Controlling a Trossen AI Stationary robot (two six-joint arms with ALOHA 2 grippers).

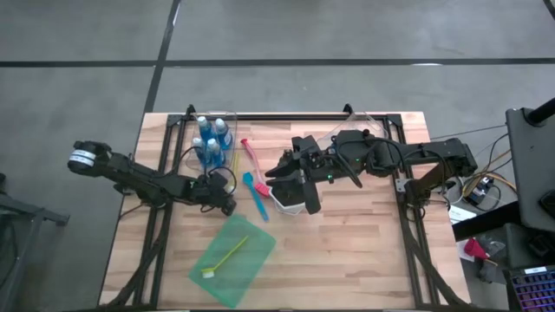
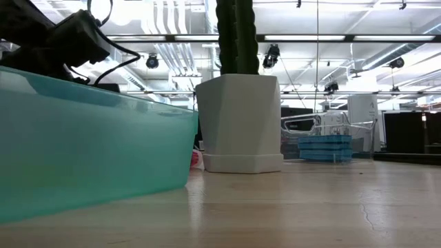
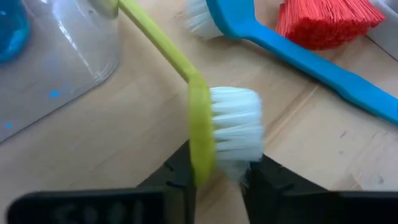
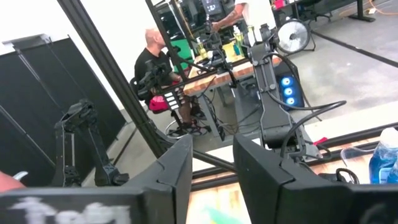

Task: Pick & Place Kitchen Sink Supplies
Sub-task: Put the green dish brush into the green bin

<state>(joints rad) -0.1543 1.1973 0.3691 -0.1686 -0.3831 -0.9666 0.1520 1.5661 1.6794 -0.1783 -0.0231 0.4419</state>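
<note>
Reaching low across the desk (image 1: 347, 251), the left tool (image 3: 214, 177) pinches the yellow brush (image 3: 205, 127) beside the blue brush (image 3: 292, 50); the right tool (image 4: 211, 162) stands spread over the white pot (image 1: 290, 201).

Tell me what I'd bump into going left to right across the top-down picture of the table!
left gripper → red brush → white pot → right arm

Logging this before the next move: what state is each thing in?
Left gripper: shut on yellow brush head.
Right gripper: open, empty.
Bottles: upright in clear bin.
Blue brush: lying on table.
Red brush: lying on table.
Lime brush: lying in green tray.
Cactus: upright in pot.
</note>
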